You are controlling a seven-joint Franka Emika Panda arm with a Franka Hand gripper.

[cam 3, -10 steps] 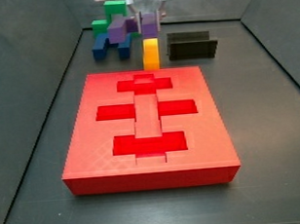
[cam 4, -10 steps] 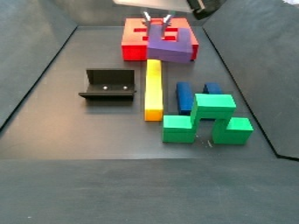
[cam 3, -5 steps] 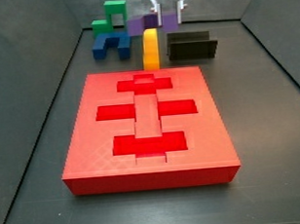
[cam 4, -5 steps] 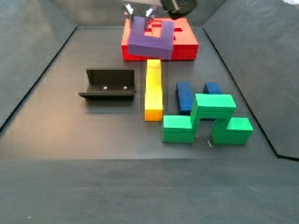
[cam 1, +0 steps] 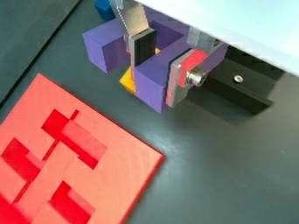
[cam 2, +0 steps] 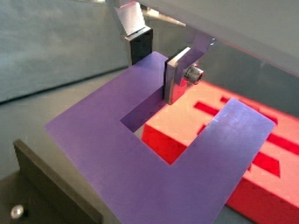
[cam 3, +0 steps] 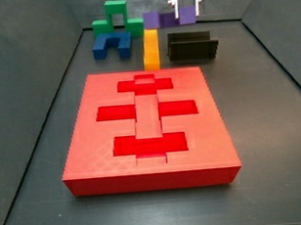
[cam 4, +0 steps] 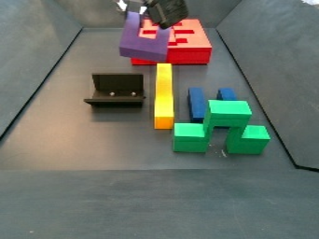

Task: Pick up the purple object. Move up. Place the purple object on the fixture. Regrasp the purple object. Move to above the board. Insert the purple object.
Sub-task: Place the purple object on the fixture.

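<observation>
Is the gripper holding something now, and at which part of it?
Yes. The gripper holds the chunky purple U-shaped plastic block, lifted clear of the floor, with its fingers closed on one prong.

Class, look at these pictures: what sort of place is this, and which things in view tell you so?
Probably a robot test bench, not a home or shop. A dark walled floor holds only a red board, a black fixture and plain coloured blocks, while the gripper holds a purple object in the air.

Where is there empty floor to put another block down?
Bare floor lies left of the black fixture and in front of the chunky green blocks. It is crowded around the long yellow bar. The gripper holds the purple U-shaped block in the air.
</observation>
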